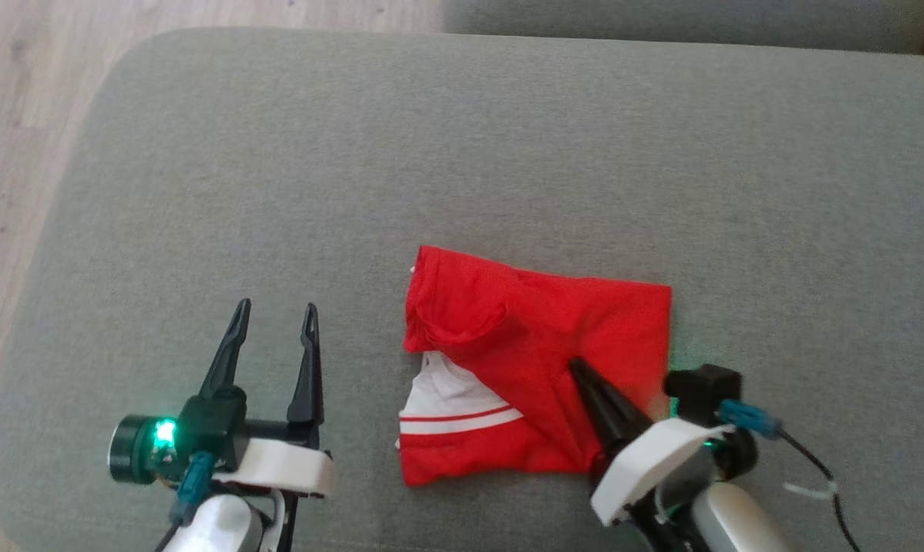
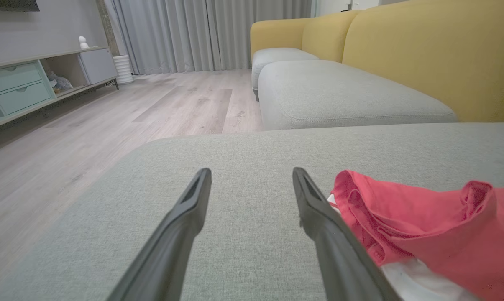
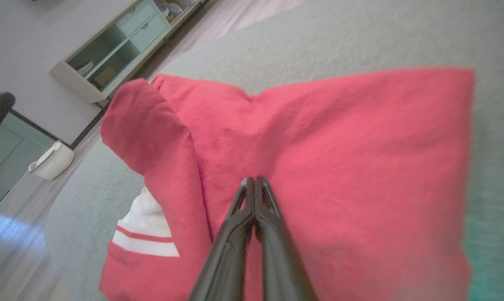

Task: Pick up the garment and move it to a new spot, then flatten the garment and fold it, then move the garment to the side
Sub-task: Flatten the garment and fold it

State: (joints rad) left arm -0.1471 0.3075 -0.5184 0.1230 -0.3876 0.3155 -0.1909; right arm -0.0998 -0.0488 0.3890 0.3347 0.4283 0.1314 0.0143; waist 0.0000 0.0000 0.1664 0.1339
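On the cushion (image 1: 508, 138) the garment (image 1: 538, 337) looks only partly folded; finishing the fold remains. At the garment's middle the right gripper (image 1: 577, 366) has its jaws closed, tips touching the cloth. Left of the garment, the left gripper (image 1: 276, 310) has wide jaws.

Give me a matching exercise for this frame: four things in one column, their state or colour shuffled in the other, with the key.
1 left gripper
2 right gripper
3 garment
4 sofa backrest

A yellow
B partly folded, red with white
C open, off the garment
D shut on the garment

Pairs: 1-C, 2-D, 3-B, 4-A
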